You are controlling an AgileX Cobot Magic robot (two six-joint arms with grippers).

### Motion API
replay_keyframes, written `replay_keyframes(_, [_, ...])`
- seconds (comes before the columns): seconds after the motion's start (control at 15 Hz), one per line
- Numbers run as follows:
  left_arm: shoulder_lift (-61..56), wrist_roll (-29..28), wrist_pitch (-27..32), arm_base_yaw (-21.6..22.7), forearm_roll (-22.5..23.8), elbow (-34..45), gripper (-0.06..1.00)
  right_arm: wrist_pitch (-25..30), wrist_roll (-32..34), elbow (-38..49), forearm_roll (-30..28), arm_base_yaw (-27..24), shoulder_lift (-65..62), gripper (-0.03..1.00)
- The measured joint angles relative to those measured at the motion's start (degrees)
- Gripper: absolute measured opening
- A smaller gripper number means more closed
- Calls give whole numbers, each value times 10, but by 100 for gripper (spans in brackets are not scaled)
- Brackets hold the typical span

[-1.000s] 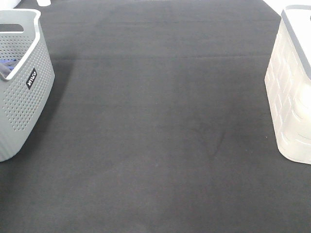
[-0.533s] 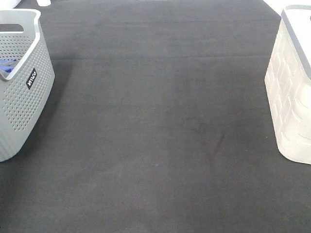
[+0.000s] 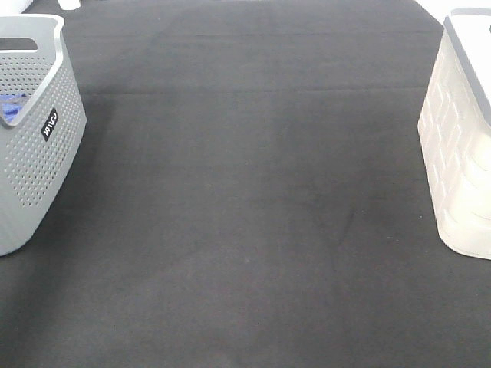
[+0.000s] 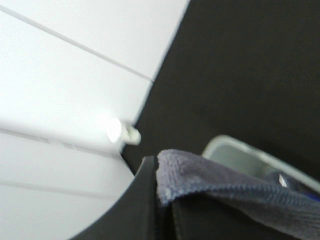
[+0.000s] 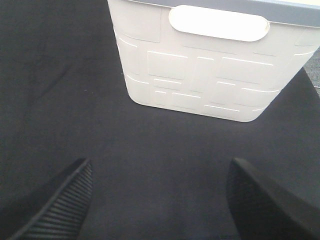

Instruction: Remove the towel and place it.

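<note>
My left pincer point(image 4: 162, 212) is clamped on the hem of the towel point(image 4: 225, 185), a plush grey-lavender microfibre with a stitched edge. The rounded rim of the grey perforated basket point(image 4: 240, 150) shows just behind it. I judge that pinching the edge lets the cloth trail clear of the bright blue cloth point(image 3: 9, 111) inside. In the high view that basket sits at nine o'clock and the cream brick-embossed basket point(image 3: 460, 169) at three, with matte black felt point(image 3: 245, 199) between. My right pincer point(image 5: 160, 200), ribbed pads spread wide, grips nothing and faces the cream basket's handle slot.
</note>
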Motion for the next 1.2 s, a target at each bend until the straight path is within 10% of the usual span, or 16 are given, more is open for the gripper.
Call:
replay_keyframes(0.4, [45,2,-58,-159,-6,-25,0,-84,-95,-13,140,0,60,68])
replay_keyframes(1.2, [154,2,-104,-299,-6,-25,0,-123,-704,-14,748,0,430,68])
